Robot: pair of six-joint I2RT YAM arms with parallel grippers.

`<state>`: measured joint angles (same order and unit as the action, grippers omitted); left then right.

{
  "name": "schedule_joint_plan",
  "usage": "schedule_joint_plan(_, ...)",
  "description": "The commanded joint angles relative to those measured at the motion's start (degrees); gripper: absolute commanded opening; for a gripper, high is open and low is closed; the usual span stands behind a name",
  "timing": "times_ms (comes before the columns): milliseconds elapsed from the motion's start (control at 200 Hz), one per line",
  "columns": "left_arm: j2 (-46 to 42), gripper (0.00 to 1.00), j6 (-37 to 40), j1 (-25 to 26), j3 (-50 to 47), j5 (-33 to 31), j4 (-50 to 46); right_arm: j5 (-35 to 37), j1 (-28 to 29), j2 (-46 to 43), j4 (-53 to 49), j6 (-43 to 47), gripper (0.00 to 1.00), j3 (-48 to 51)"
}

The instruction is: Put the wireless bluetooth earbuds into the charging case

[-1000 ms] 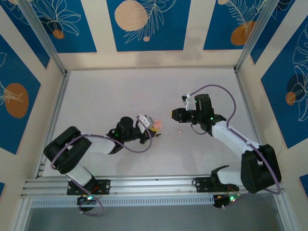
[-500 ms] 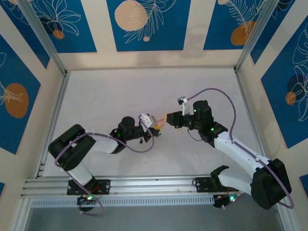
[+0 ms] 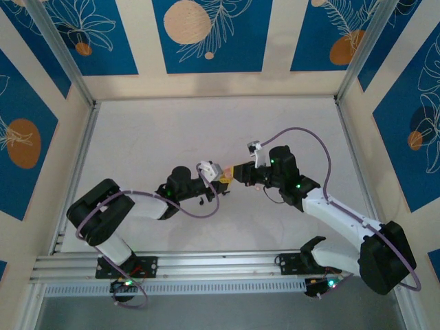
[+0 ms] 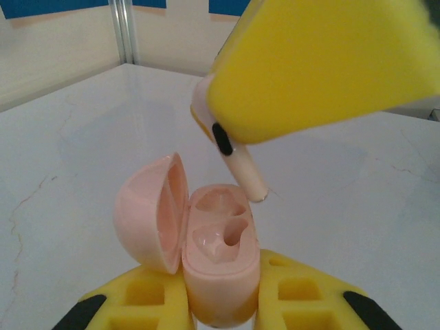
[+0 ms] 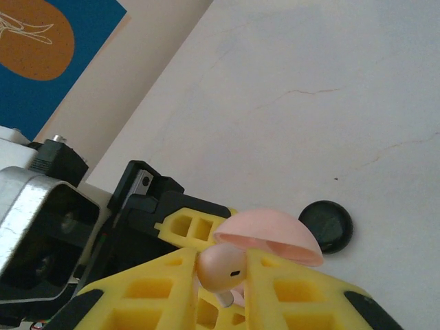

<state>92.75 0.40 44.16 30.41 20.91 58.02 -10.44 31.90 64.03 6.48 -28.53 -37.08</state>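
My right gripper (image 5: 221, 276) pinches the light, slick earbud (image 4: 240, 165) by its head, stem down over the charging case (image 4: 220, 258) my left gripper (image 4: 220, 299) clamps.

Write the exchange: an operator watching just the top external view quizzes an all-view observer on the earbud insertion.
Operator: Is the charging case open?
Observer: Yes, left wrist view: lid tipped back, both sockets empty.
Operator: What does the right claw hold?
Observer: A pink earbud, pinched between yellow pads, stem down above the case.
Operator: Anything nearby?
Observer: A black round disc lies on the table near the case.
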Motion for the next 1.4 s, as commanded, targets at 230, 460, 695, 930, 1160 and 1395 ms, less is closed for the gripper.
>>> schedule_joint_plan(230, -2.05, 0.19, 0.58, 0.73, -0.72, 0.62, 3.87, 1.46, 0.74, 1.44, 2.40, 0.79, 0.21, -0.08)
schedule_joint_plan(460, -2.92, 0.19, 0.34, 0.66, -1.38, -0.14, 4.68, 1.52, 0.90, 1.38, 2.24, 1.23, 0.21, -0.10)
schedule_joint_plan(695, -4.55, 0.19, 0.35, 0.62, -1.94, -1.05, 5.09, 1.82, 1.11, 1.10, 0.51, 1.89, 0.22, 0.51)
schedule_joint_plan(930, -5.81, 0.19, 0.96, 0.66, -2.20, -1.48, 3.79, 1.41, 1.30, 0.84, 0.28, 2.27, 0.35, 0.02)
schedule_joint_plan(1160, -6.52, 0.19, 1.60, 0.63, -2.28, -1.58, 2.56, 0.87, 1.32, -0.15, -0.57, 2.52, 0.46, -0.97)
schedule_joint_plan(1395, -7.36, 0.19, 3.45, 0.65, -2.72, -2.01, 0.58, -0.44, 0.60, -3.75, -6.21, 2.76, 0.50, -4.03)
